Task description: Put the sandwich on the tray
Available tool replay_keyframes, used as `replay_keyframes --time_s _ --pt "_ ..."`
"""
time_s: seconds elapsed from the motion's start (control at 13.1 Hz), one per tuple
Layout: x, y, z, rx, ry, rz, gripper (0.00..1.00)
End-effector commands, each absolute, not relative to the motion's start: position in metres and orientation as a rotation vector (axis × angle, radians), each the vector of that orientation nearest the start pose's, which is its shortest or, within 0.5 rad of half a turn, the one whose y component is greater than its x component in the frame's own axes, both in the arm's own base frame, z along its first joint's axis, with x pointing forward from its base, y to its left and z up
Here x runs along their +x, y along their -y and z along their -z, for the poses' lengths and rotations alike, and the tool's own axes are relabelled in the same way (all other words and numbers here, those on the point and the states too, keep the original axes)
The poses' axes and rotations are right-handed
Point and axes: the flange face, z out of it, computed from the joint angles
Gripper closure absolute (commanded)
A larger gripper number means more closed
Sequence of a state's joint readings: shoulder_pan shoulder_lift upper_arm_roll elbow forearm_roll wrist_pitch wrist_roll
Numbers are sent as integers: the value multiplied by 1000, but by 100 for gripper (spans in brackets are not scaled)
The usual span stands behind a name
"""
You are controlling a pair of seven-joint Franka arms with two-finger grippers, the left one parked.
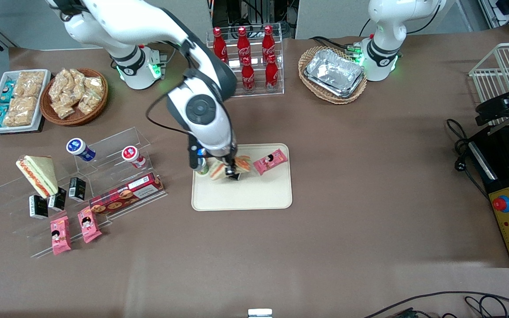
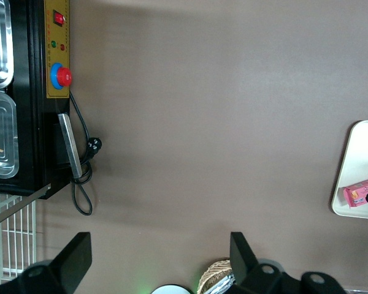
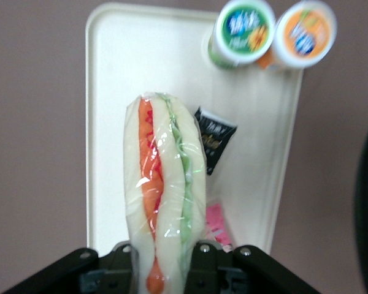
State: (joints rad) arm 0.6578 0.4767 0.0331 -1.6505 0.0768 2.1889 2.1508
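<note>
One gripper [image 1: 231, 171] grips sandwich [image 3: 164, 190] above tray [image 1: 254, 196].

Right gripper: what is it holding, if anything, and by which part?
The right gripper is shut on a plastic-wrapped triangular sandwich, clamping its middle, above the cream-beige rectangular plastic tray.

Sandwich [image 1: 217, 169] mostly hidden under the arm, pincer [image 3: 165, 269] fingertips closed around it.

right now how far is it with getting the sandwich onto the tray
Done: the sandwich has been picked up, and the gripper is shut on it above the tray. In hand: carrying it over the tray. Left: lowering and releasing it. A second sandwich sits on the acrylic stand.
</note>
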Motion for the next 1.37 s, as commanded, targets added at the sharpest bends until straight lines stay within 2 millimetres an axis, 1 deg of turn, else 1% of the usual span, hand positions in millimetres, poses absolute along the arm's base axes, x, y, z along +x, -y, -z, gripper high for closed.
replay_keyframes --time_s 0.0,0.15,0.31,0.46,0.53,0.61,0.76,0.92,1.07,1.15,1.22,1.3 --pt "544 -460 -300 -2146 -2132 -106 100" --pt "557 -465 -288 -2117 -2140 -95 100" --pt "563 -465 -280 -2102 -2115 -65 100" --pt "575 -455 -270 -2072 -2122 -26 100" --pt "578 -452 -268 -2066 -2118 -14 100" --pt "577 -451 -261 -2083 -2117 1 100" --pt "577 -451 -254 -2096 -2118 8 100" --pt "584 -442 -247 -2081 -2137 10 100" --pt "586 -442 -241 -2073 -2122 18 100" --pt "586 -442 -238 -2067 -2127 16 68" --pt "587 -440 -237 -2063 -2132 20 34" --pt "590 -436 -235 -2056 -2140 25 7"
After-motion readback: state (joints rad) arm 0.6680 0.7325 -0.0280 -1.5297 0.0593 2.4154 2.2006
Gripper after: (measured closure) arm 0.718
